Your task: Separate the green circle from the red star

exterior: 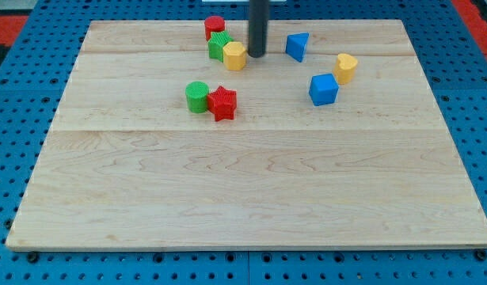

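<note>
The green circle lies left of centre on the wooden board. The red star touches its right side. My tip is at the end of the dark rod coming down from the view's top. It stands above and to the right of the pair, well apart from them, right next to a yellow block.
Near the top a red cylinder, a green block and the yellow block cluster together. A blue triangle, a blue cube and a yellow heart lie to the right.
</note>
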Tool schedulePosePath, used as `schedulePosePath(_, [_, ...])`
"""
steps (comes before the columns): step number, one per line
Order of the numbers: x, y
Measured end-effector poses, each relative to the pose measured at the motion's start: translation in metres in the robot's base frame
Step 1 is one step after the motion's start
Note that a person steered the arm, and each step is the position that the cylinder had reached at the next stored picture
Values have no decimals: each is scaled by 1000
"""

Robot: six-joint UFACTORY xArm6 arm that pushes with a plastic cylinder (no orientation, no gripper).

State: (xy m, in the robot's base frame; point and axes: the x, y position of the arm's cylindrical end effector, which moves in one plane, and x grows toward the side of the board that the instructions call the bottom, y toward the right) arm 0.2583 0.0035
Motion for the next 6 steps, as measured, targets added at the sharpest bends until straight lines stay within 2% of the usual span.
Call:
schedulePosePath(1, [-41,-2])
schedulePosePath(2, [-55,-34])
schedulePosePath(3, [-40,-101])
schedulePosePath(4, [0,-121])
schedulePosePath(5, [-48,-104])
schedulePosePath(6, [-22,-133])
